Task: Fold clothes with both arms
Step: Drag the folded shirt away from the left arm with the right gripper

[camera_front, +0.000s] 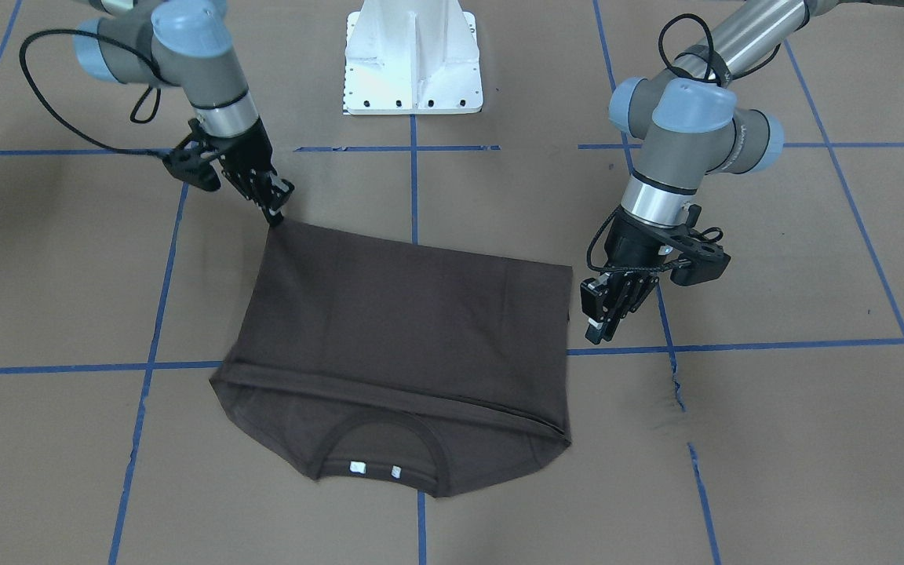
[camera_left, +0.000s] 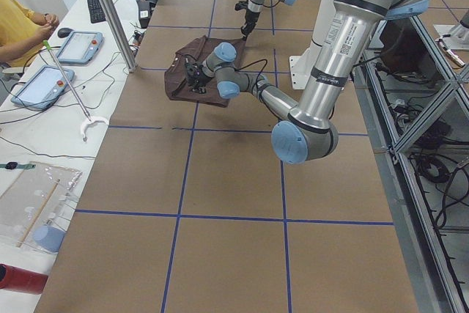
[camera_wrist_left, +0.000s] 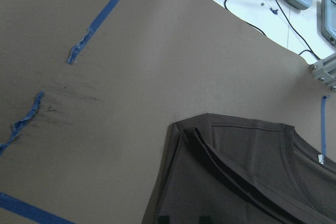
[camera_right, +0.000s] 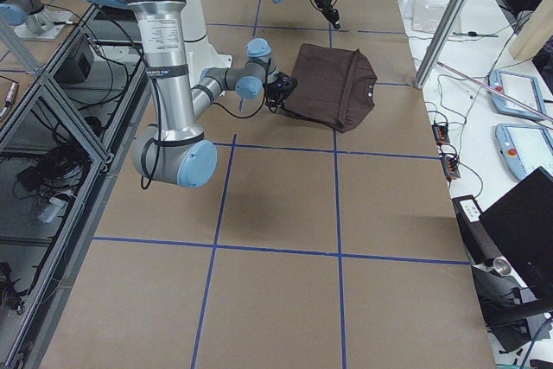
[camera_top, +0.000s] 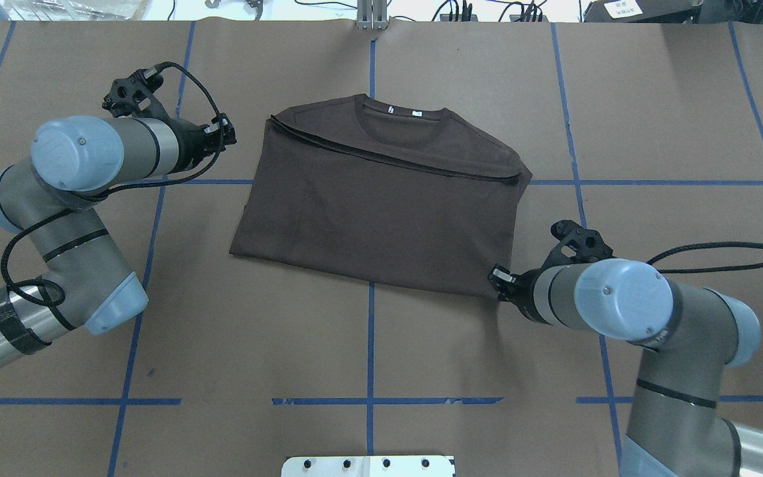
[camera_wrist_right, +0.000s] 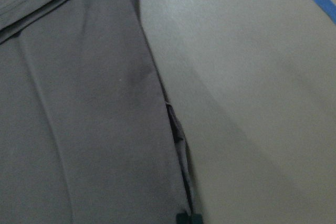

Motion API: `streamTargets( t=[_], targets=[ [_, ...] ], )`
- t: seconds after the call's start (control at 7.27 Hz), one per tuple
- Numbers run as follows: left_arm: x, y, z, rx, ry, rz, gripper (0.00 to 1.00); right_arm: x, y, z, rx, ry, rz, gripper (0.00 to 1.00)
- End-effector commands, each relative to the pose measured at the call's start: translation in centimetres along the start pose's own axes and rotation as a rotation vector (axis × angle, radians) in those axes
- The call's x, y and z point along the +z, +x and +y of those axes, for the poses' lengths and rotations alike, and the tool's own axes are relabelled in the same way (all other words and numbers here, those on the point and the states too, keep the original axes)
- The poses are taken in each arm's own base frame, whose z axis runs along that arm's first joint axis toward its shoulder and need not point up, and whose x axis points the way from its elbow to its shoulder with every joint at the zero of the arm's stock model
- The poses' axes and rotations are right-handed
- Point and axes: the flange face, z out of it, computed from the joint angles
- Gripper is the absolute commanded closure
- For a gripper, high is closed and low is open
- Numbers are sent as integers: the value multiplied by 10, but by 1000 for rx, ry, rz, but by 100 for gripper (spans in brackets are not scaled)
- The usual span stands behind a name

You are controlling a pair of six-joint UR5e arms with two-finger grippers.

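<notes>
— Right gripper [camera_front: 275, 216] is clamped on the corner of the t-shirt [camera_front: 413, 329] nearest the base pedestal [camera_front: 413, 63]. Why?
— Probably to drag the t-shirt towards the base. Left gripper [camera_front: 598, 331], jaws narrowly parted and empty, hangs beside the opposite edge. It lies folded on the table [camera_front: 734, 439].

Brown papered table [camera_top: 255, 331], gridded in blue tape [camera_top: 369, 344]; folded t-shirt [camera_top: 381, 205] lies flat.

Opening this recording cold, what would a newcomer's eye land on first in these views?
The dark brown short-sleeved cotton t-shirt, folded across itself, lies at the middle of the brown paper-covered table, its white neck tags on the side away from the robot. The black right gripper pinches one corner on the robot's side; the black left gripper hangs just off the opposite side edge, jaws apart.
</notes>
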Motion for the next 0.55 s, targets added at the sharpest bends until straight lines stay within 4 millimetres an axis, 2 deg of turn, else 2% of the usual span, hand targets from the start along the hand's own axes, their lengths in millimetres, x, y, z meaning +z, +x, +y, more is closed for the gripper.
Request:
streamTargets(
  t=[0.0,0.14,0.27,0.41],
  targets=[
    [-8,10,13,-34,-22,24,68,-52,69,82,-74,-226,79,100],
    [-15,16,17,-39,-32,41,68,-58,97,146,-98,-335,140,100],
    [-16,18,22,-44,-42,43,68,-61,120,192,-129,-397,186,100],
    [-21,23,35,-48,-89,56,68,-60,135,213,-167,-394,193,3]
  ],
)
